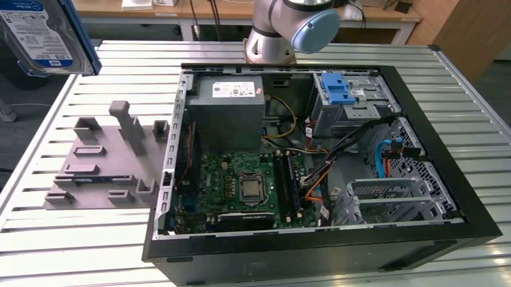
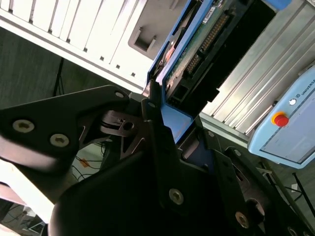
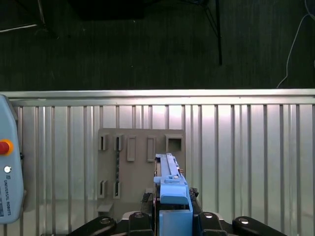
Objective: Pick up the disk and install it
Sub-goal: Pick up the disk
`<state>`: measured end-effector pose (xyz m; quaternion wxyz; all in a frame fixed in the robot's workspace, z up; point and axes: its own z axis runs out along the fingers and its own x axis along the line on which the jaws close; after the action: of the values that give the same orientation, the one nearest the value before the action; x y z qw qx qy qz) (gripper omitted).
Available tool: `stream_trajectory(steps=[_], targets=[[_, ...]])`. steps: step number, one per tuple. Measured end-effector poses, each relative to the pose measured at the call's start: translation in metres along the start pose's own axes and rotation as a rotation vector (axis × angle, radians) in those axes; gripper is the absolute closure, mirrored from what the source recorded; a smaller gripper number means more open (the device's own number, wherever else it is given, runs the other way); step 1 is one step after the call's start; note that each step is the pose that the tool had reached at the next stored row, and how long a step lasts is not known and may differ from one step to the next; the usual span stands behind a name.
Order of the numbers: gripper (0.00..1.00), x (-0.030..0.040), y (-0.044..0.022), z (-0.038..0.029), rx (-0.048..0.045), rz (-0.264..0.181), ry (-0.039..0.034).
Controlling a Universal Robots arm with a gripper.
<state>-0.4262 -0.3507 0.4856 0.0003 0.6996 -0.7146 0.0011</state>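
Observation:
The disk [image 1: 44, 36] hangs high at the exterior view's top left, above the table edge, its silver face with the white-and-blue label turned to the camera and a blue rail along its side. In the first wrist view the disk [image 3: 170, 179] stands edge-on with its blue carrier on top, directly over the grey stand. My gripper [image 3: 172, 219] is shut on it from both sides. In the second wrist view the black fingers [image 2: 151, 105] clamp the blue rail, and the disk [image 2: 197, 44] shows its green circuit board and connector.
The grey plastic stand [image 1: 88, 179] with upright posts lies on the slatted metal table, at the exterior view's left. Beside it the open black computer case [image 1: 447, 173] holds a grey drive bay topped by a blue bracket [image 1: 339, 89]. A teach pendant [image 3: 7, 167] rests on the table.

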Motion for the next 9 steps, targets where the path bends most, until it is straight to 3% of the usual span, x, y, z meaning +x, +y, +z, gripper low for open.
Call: stream_trajectory(steps=[4,9], targets=[[0.64,0.0001,-0.0009,-0.0001,-0.0001,0.0,0.0],[0.64,-0.0001,-0.0074,0.0,-0.0001,0.0,0.0]])
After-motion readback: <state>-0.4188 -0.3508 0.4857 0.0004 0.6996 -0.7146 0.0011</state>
